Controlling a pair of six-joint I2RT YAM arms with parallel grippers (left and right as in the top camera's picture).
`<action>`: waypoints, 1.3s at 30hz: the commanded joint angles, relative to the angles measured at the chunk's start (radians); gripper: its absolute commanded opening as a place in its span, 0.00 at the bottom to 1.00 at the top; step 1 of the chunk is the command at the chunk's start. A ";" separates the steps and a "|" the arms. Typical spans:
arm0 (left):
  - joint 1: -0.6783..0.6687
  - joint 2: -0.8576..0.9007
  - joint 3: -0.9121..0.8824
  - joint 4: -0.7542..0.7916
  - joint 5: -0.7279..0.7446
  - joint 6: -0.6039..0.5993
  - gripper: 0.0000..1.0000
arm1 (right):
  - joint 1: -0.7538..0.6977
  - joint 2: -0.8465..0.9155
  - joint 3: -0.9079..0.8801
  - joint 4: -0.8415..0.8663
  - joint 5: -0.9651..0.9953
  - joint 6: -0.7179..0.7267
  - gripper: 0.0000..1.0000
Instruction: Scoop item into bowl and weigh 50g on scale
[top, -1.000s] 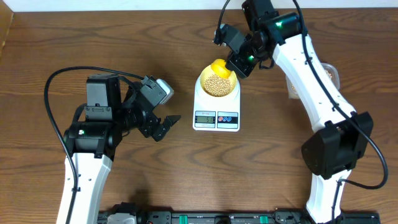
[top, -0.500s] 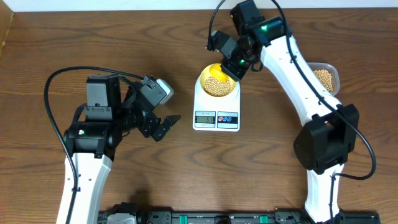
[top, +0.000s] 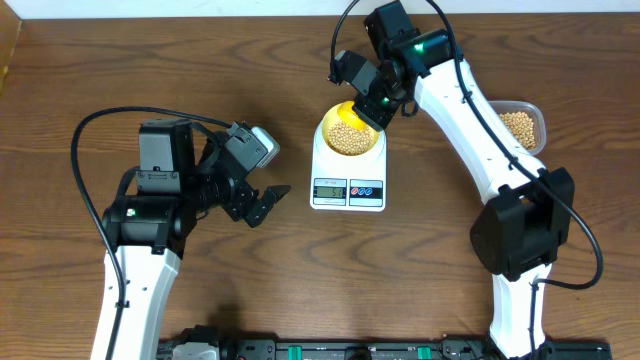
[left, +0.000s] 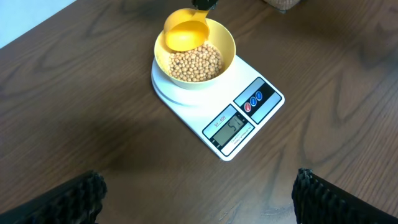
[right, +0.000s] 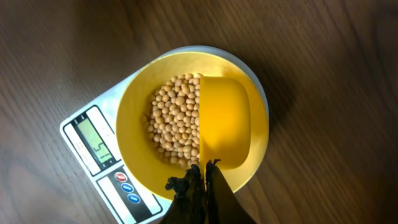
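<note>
Left fingers (left: 68, 199): spread wide and released, gripping nothing; they hung over bare table, the two dark tips at either lower corner of the left wrist view.
Table (top: 100, 70): dark brown wood grain, carrying everything listed here.
Scale (top: 348, 190): white, rounded-rectangular, flat on the table ahead of the left fingers and well apart from them; directly under the right fingers. The grey display was lit with figures too small to read surely, and three round buttons sat beside it.
Bowl (right: 134, 124): pale yellow, round, upright on the platform of the scale, just below the right fingers.
Beans (right: 171, 118): small tan rounds heaped in the bowl, filling the side farther from the right fingers.
Scoop (right: 224, 121): bright yellow; its head lay inside the rim of the bowl, on the side nearest the right fingers, with its edge against the beans.
Right fingers (right: 186, 186): clenched tight on the handle end of the scoop, poised above the rim of the bowl.
Tub (top: 540, 115): clear plastic, holding more beans, on the table well to the right of the right fingers.
</note>
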 joint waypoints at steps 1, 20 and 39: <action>0.003 0.004 -0.002 0.000 0.013 0.006 0.98 | 0.009 0.013 -0.007 0.002 0.000 -0.009 0.01; 0.003 0.004 -0.002 0.000 0.013 0.006 0.98 | 0.021 0.023 -0.031 -0.019 -0.007 -0.009 0.01; 0.003 0.004 -0.002 0.000 0.013 0.006 0.97 | 0.022 0.023 -0.041 -0.025 -0.099 0.003 0.01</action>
